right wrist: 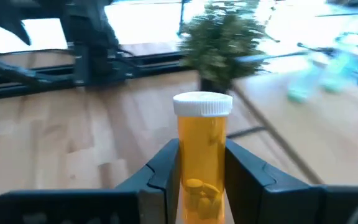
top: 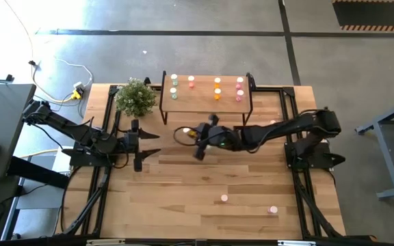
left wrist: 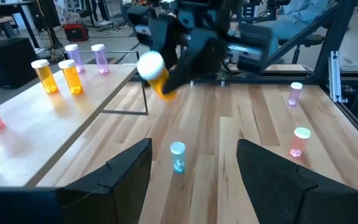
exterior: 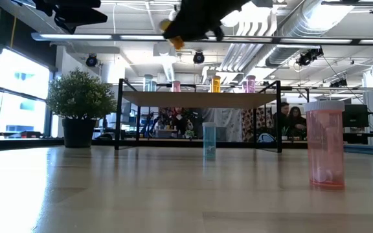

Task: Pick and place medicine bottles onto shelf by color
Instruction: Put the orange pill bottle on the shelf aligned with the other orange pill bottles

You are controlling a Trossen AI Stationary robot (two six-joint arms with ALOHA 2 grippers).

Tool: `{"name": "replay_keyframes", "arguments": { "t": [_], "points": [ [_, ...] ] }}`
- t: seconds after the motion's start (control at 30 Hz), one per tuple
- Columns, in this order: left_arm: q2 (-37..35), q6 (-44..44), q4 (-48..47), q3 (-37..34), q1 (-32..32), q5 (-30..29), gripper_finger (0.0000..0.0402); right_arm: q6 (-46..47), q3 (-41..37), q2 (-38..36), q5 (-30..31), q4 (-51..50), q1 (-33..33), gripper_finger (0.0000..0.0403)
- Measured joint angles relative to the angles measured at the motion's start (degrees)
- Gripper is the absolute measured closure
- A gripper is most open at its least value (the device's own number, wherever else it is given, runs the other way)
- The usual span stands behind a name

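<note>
My right gripper [top: 191,133] hangs over the table's middle, in front of the shelf [top: 207,102], shut on an orange bottle [right wrist: 202,162] with a white cap. The light wood shelf top carries several bottles in rows: green [top: 174,85], pink [top: 191,82], orange [top: 217,89] and magenta [top: 240,87]. A teal bottle [left wrist: 178,155] stands upright on the table under the held one. Two pink bottles [top: 224,199] [top: 273,210] stand toward the near edge. My left gripper [left wrist: 194,180] waits open at the table's left, facing the teal bottle. My right gripper pinches the orange bottle's body [right wrist: 194,146] below the cap, one finger [right wrist: 160,171] on each side. The arm reaches in from the table's right. The cap end [left wrist: 149,64] sticks out past the fingertips. The bottle is lifted clear of the table and tilted.
A potted plant [top: 135,97] stands at the shelf's left end. Black frame rails [top: 289,116] run along both sides of the table. Bare wood [top: 183,191] lies between the arms and the near edge. People [exterior: 290,120] sit in the room behind the shelf.
</note>
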Motion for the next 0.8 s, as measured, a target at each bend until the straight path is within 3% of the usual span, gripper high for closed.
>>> {"name": "replay_keyframes", "arguments": {
  "t": [0.23, 0.47, 0.63, 0.8],
  "points": [
    [0.02, 0.03, -0.10, 0.00, 0.00, -0.29, 0.0176, 0.20, -18.15, -11.59, 8.28, 18.03, -0.11, 0.0313],
    [0.04, 0.05, -0.36, 0.00, 0.00, -0.58, 0.0176, -8.21, -35.40, -14.05, 11.08, 49.75, -0.13, 0.0313],
    [0.07, 0.04, -0.37, 0.00, 0.00, -0.58, 0.0176, -10.37, -40.74, -12.54, 13.35, 60.14, -0.38, 0.0313],
    [0.07, 0.05, -0.37, 0.00, 0.00, -0.58, 0.0176, -11.16, -41.21, -10.01, 14.94, 61.90, -1.55, 0.0312]
  ]
}}
